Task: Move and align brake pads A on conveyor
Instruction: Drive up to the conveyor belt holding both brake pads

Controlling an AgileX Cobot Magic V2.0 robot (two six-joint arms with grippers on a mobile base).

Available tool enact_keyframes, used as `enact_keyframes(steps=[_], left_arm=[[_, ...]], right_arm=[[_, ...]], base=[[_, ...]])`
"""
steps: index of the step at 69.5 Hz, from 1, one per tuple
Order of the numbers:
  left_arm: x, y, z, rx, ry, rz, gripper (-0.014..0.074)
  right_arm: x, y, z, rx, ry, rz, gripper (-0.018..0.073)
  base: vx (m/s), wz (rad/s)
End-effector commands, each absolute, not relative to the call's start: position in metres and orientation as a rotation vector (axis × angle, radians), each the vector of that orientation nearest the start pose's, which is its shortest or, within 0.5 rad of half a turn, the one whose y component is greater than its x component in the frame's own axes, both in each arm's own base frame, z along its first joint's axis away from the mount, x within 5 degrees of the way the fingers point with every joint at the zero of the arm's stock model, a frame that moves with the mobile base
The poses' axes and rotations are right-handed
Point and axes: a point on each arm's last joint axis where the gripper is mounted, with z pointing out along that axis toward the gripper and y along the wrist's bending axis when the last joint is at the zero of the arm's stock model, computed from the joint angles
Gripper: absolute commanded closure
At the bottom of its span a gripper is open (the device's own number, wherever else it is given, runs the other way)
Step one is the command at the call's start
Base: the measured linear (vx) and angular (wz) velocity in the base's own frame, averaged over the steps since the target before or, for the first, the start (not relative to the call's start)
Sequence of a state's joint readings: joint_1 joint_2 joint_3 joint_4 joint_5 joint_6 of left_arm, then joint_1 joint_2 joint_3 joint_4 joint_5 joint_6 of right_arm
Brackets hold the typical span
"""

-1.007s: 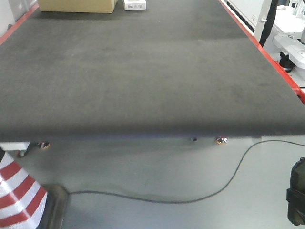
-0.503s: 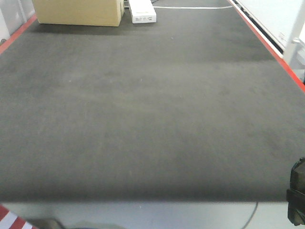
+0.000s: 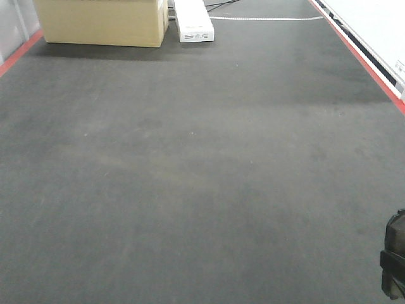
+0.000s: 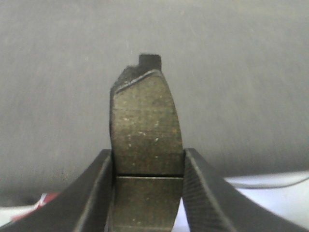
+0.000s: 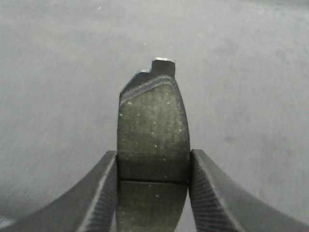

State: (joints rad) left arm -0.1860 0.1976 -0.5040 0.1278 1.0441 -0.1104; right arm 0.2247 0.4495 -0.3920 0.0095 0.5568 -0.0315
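Grips a pad (image 4: 147,130) tight in left jaws, mid-frame, and a second pad (image 5: 153,130) in right jaws, both over the dark table (image 3: 190,158).

Front view: cardboard box (image 3: 101,22) and white unit (image 3: 195,22) beside it are cut by the top edge; the unit's markings are too small to read. A dark object (image 3: 395,263) at the right edge is cut by that edge, identity undeterminable.

Left wrist view: brake pad (image 4: 147,135) and the left gripper (image 4: 148,166) clamping it run off the bottom edge; a red-and-white patch (image 4: 44,199) lower left is blurred.

Right wrist view: second brake pad (image 5: 153,130) and right gripper (image 5: 153,166) are cut likewise.
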Motion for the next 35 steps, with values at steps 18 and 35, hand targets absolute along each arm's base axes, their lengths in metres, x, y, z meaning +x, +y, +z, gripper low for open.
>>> enact_keyframes(steps=[18,35], left_arm=[[0.0322,0.0038,0.2929,0.096,2.114,-0.02,0.0602],[0.0322,0.0038,0.2929,0.096,2.114,-0.02,0.0602]], right_arm=[[0.0941,0.0211,0.2814,-0.254,1.967,0.12,0.0566],[0.0941,0.0211,0.2814,-0.254,1.967,0.12,0.0566]], base=[[0.15,-0.01],[0.1,0.0]])
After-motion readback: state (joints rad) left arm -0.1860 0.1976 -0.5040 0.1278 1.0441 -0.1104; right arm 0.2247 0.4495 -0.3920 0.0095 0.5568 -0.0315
